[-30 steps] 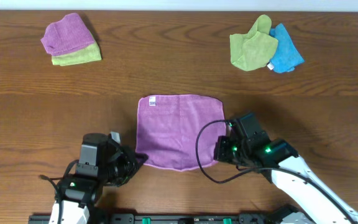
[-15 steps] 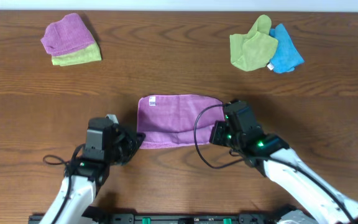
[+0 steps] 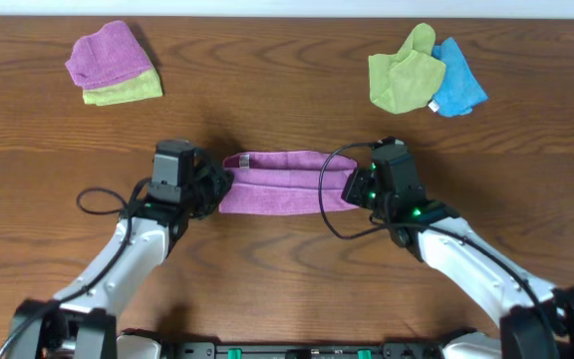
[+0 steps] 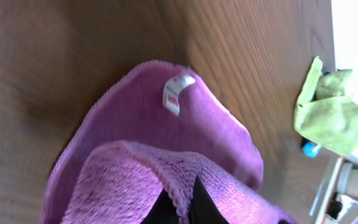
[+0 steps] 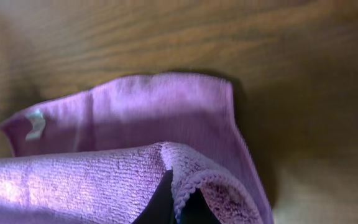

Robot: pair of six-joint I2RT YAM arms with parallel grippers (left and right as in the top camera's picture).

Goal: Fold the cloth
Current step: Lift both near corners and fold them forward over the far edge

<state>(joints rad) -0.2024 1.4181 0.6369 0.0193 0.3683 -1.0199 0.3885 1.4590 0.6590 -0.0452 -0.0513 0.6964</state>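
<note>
Cloth [image 3: 282, 182] lies at the centre of the surface [image 3: 287, 90], doubled into a band, with the white tag [image 3: 244, 162] at its 10 o'clock corner. Left end effector [image 3: 217, 187] is clamped on the upper layer's 9 o'clock end. The right end effector [image 3: 352, 186] is clamped on its 3 o'clock end.

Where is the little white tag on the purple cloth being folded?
In the overhead view, the white tag sits at the far left corner of the cloth, right beside the left pincer.
</note>
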